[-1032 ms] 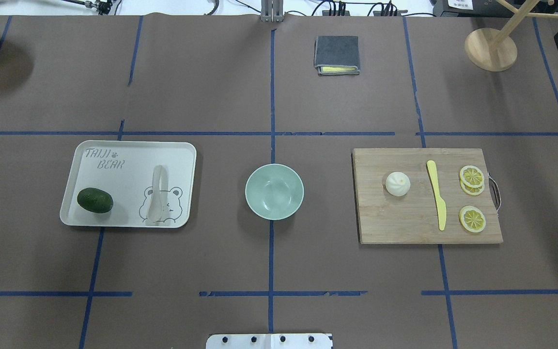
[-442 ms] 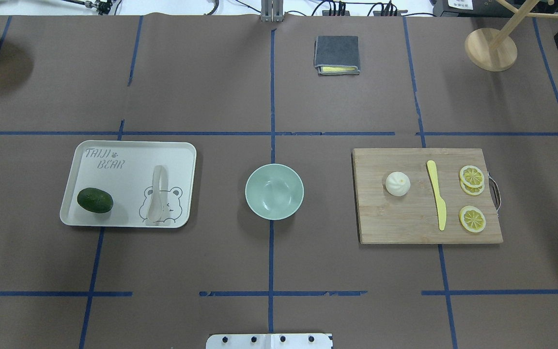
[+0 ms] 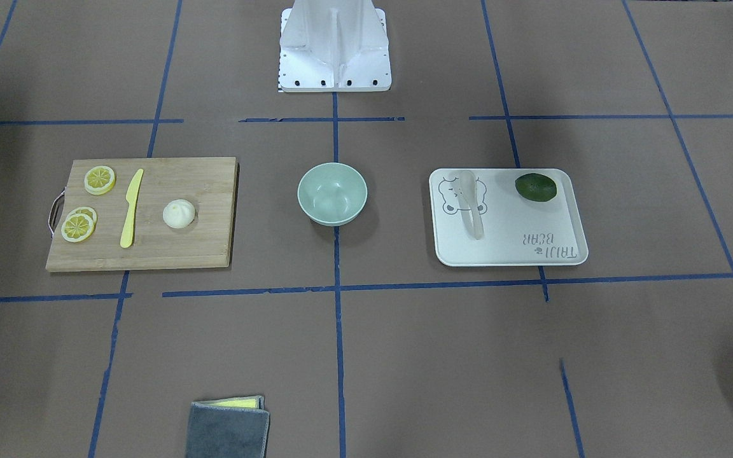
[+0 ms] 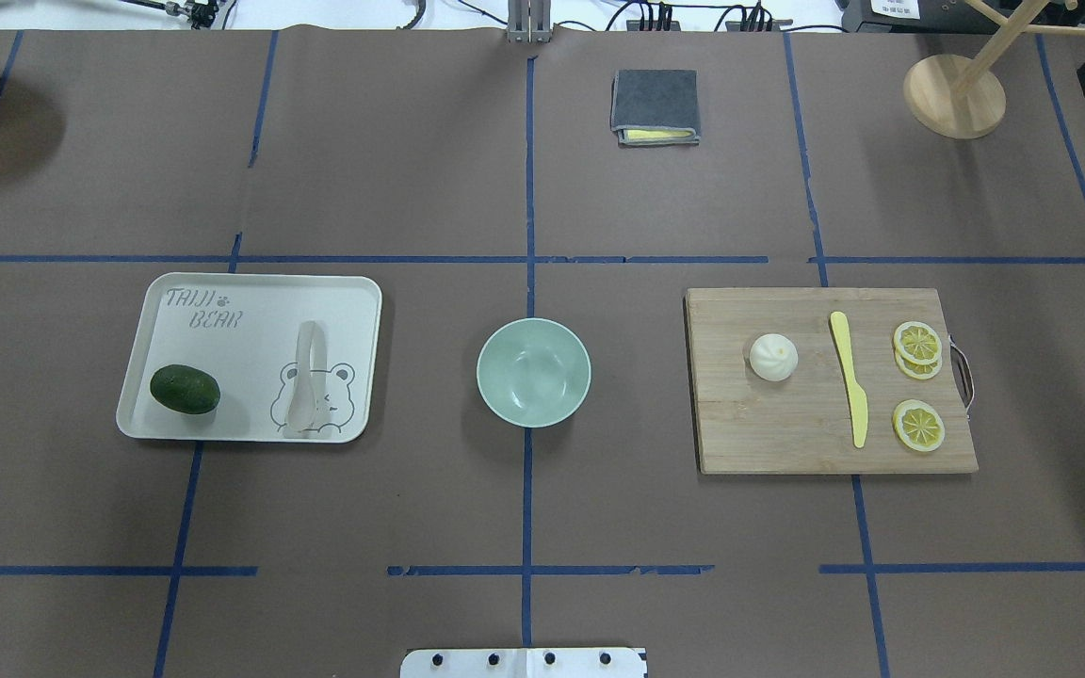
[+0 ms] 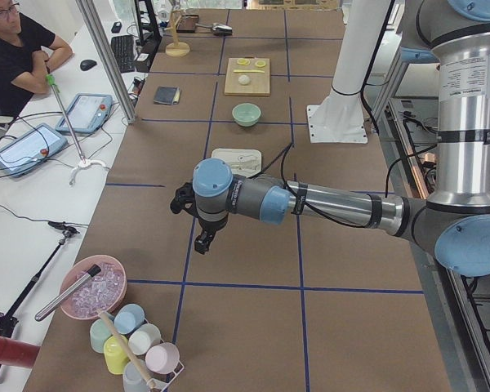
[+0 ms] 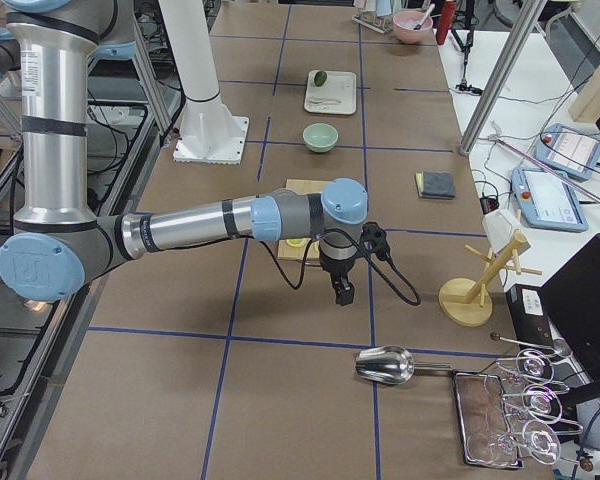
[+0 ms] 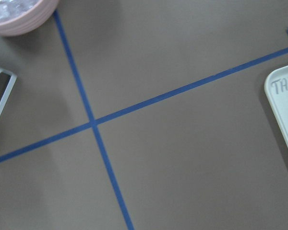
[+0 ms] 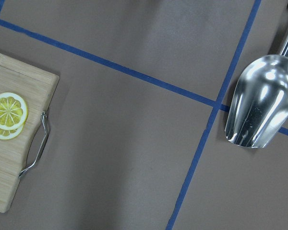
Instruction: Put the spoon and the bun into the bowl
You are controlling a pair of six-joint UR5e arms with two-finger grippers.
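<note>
The pale green bowl (image 4: pixel 533 372) stood upright at the centre of the brown-papered table, on a blue tape line; the spoon (image 4: pixel 305 377) lay well to its left on a white tray (image 4: pixel 251 292), its scoop over a printed bear on the side near the robot and its handle pointing to the far side; a dark green avocado (image 4: pixel 185 389) sat in the tray's near left corner, apart from the spoon. The bun (image 4: pixel 773 358) rested well to the right of the bowl on the left part of a wooden cutting board (image 4: pixel 769 433), pleats up; a yellow knife (image 4: pixel 850 377) lay just to its right, not touching it, with lemon slices (image 4: pixel 917 344) beyond the knife by the board's metal handle. A folded grey cloth (image 4: pixel 655 104) lay on the far side of the table.

The left gripper (image 5: pixel 202 238) hung over bare paper out past the tray's left end, fingers pointing down, well apart from the spoon; whether its fingers were spread or pressed together could not be told from the side view. The right gripper (image 6: pixel 340 292) hung past the board's right end, between the board and a steel scoop (image 6: pixel 385 365); its fingers could not be judged either.
</note>
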